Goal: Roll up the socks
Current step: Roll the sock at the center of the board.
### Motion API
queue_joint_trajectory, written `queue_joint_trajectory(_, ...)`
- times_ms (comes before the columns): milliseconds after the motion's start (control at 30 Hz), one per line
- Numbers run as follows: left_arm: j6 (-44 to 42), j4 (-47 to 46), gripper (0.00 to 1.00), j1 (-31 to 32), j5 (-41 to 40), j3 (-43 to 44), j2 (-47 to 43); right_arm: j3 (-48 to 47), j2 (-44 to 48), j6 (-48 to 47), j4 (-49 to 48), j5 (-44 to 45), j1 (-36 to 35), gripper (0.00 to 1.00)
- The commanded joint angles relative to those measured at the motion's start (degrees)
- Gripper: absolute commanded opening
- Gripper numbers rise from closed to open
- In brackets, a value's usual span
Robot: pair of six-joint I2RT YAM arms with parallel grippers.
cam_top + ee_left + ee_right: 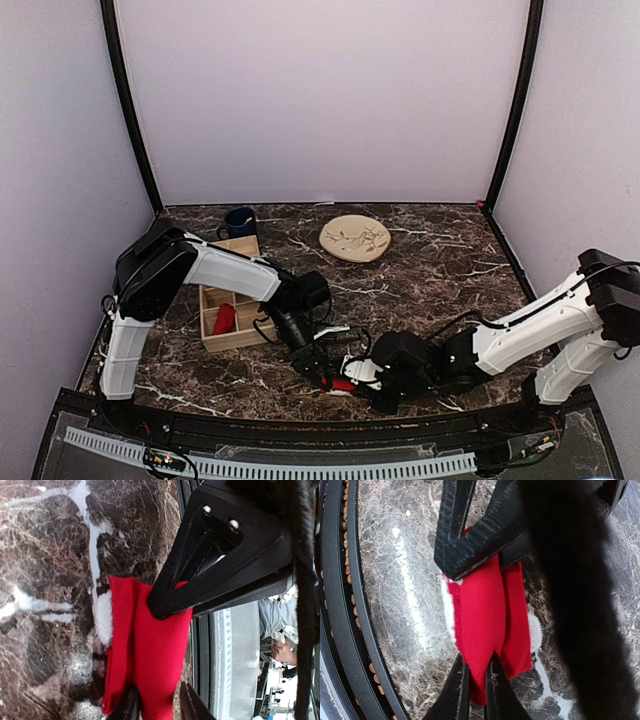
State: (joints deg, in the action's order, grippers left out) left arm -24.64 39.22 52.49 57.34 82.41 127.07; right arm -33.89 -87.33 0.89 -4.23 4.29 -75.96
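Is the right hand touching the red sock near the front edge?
Touching. In the right wrist view the right hand has its fingers closed on the red sock, fabric pinched between their tips.

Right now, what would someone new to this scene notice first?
A bright red sock lies on the dark marble table near the front edge, with the left gripper and right gripper meeting on it from opposite ends. A second sock sits in the wooden box at left; a beige plate lies at the back.

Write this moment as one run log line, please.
left gripper: open around red sock | right gripper: grips red sock | red sock: lying on table
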Motion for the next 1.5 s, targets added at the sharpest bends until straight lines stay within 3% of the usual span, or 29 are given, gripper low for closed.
queue_joint_trajectory(0, 2.8, -3.8, 0.33, -0.3, -5.7, -1.9, -2.7, 0.0, -1.4, 1.8, -0.2, -2.0, 0.2, 0.05)
queue_joint_trajectory(400, 6.5, -8.0, 0.37, -1.9, -10.8, -5.9, -6.8, 0.1, -3.1, 3.8, -0.2, -2.5, 1.1, 0.04)
queue_joint_trajectory(667, 6.4, -7.3, 0.38, -3.4, -9.6, -6.5, -7.5, 0.3, -3.5, 5.7, -0.5, -3.3, 2.8, 0.04)
queue_joint_trajectory(1467, 9.2, -16.5, 0.42, -4.9, -13.6, -10.7, -14.7, -2.5, -8.3, 9.3, 3.4, -13.8, 8.1, 0.04)
